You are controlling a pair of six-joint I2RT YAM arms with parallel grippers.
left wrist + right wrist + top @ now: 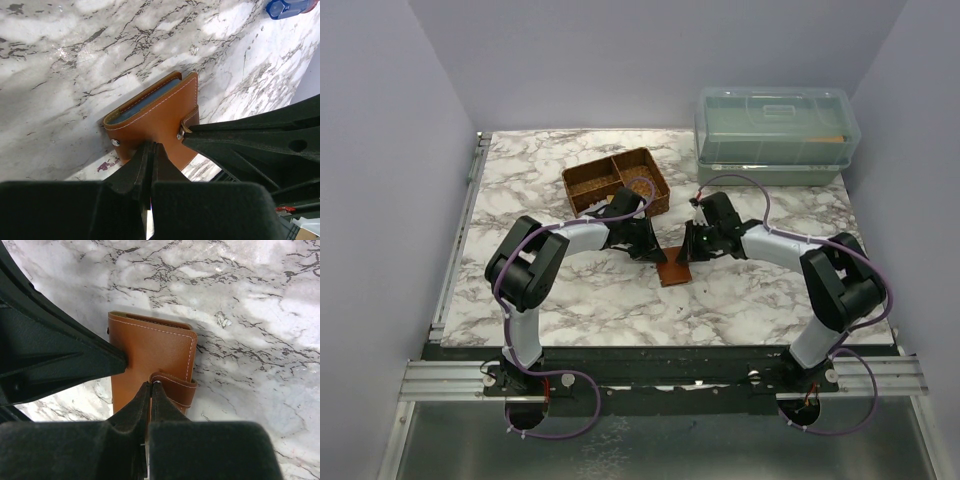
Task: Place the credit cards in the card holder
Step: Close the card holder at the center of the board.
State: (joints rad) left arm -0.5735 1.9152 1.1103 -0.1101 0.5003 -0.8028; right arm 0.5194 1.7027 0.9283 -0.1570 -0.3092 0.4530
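The brown card holder (674, 273) lies folded shut on the marble table, between the two arms. In the left wrist view a pale blue edge of the inner plastic sleeves shows between its covers (160, 117). My left gripper (152, 145) is shut, its tips resting on the cover's near edge. My right gripper (151, 384) is shut too, tips touching the end of the closure strap (177, 387) on the cover (155, 350). Seen from above, the left gripper (658, 256) and right gripper (686, 258) meet over the holder. The right one grips the strap's end.
A brown divided basket tray (616, 182) stands just behind the left arm. A clear lidded plastic box (775, 130) sits at the back right. A blue object (287, 7) lies at the top right of the left wrist view. Walls close in the table on three sides.
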